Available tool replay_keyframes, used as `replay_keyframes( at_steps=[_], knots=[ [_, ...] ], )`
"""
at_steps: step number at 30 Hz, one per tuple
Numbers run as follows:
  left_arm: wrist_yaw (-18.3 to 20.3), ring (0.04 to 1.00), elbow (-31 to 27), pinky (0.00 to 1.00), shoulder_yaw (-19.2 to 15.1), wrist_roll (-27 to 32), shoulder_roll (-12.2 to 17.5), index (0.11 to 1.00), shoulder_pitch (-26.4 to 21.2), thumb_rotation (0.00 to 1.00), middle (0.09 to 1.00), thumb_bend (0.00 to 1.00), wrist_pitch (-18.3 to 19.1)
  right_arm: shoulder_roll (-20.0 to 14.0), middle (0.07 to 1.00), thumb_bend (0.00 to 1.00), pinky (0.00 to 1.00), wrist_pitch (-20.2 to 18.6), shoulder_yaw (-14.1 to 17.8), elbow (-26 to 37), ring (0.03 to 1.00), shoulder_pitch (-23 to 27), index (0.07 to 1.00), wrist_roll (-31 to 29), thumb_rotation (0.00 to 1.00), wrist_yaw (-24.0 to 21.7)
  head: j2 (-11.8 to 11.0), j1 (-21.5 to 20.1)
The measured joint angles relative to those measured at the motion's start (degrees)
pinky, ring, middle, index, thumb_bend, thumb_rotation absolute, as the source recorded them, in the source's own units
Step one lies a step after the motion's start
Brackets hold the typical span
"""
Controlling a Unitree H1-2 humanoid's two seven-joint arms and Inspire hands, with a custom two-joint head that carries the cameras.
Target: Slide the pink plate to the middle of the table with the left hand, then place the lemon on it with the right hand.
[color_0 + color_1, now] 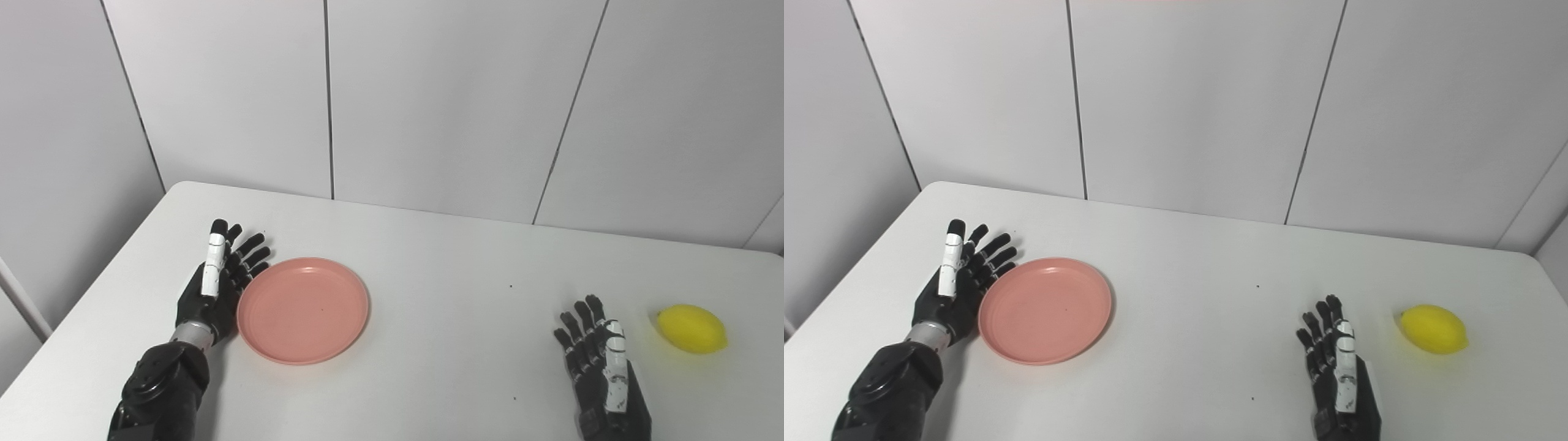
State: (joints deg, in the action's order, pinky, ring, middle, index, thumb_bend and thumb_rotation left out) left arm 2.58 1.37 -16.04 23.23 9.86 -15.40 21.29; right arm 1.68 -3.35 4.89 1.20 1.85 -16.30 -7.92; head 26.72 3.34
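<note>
The pink plate (pixel 303 310) sits left of centre on the white table (pixel 441 269), empty and flat. The left hand (pixel 217 285) stands on edge right against the plate's left rim, fingers stretched out and spread, gripping nothing. The lemon (pixel 693 329) lies on the table near its right edge, well apart from the plate. The right hand (pixel 603 370) rests just left of the lemon without touching it, fingers extended and slightly apart, empty. No brand, label or writing can be read on anything here.
</note>
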Motion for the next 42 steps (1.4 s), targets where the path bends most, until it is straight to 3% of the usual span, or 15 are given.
replay_keyframes(
  at_steps=[21,42],
  knots=[
    [-4.1,0.879,-1.7,0.88,0.5,-0.1,-7.1,0.976,0.4,0.89,0.904,0.81,0.5,0.0,1.000,0.69,0.97,0.0,-0.1,0.0,0.969,0.0,1.000,0.0,0.95,-0.1,0.2,0.1],
    [-4.2,0.879,-0.2,0.87,2.6,-1.3,-10.3,0.967,0.4,0.91,0.912,0.80,-3.0,1.0,1.000,0.68,0.97,0.0,-0.4,0.0,0.959,0.1,1.000,0.0,0.92,0.2,0.4,-1.4]
  ],
)
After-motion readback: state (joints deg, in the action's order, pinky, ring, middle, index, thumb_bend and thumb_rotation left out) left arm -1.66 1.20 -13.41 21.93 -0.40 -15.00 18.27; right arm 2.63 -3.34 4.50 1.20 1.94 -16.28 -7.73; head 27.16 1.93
